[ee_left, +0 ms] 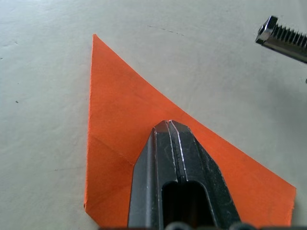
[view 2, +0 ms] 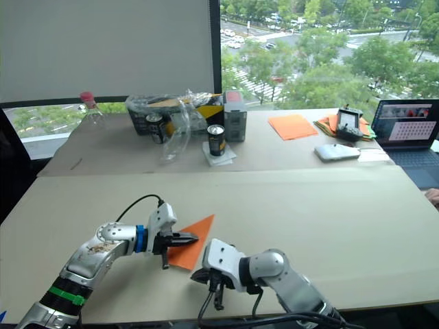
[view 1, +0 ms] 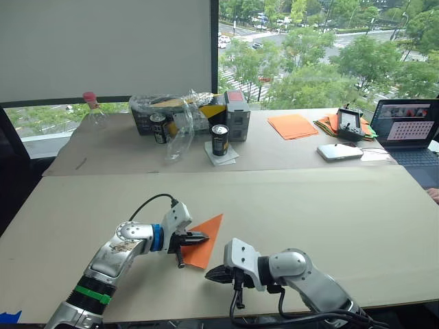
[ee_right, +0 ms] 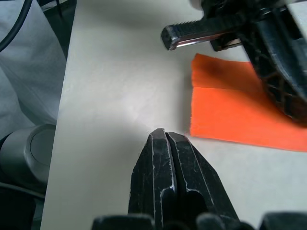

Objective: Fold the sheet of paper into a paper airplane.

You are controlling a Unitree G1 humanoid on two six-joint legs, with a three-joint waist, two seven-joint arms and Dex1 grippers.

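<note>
The sheet of paper (view 1: 213,227) lies flat on the table near its front edge, bright orange and folded into a pointed wedge with a crease across it (ee_left: 115,124). My left gripper (view 1: 204,237) is shut, and its closed tips rest on top of the paper's middle (ee_left: 168,123). My right gripper (view 1: 210,274) is shut too. It sits low over the bare table just off the paper's near corner (ee_right: 160,132), a small gap away from the paper's edge (ee_right: 225,115).
On the far table stand a neat stack of orange sheets (view 1: 291,126), a mixed paper pile (view 1: 332,123), a laptop (view 1: 410,130), a white device (view 1: 339,151), cans (view 1: 219,139), a plastic bottle (view 1: 92,110) and a basket (view 1: 154,110).
</note>
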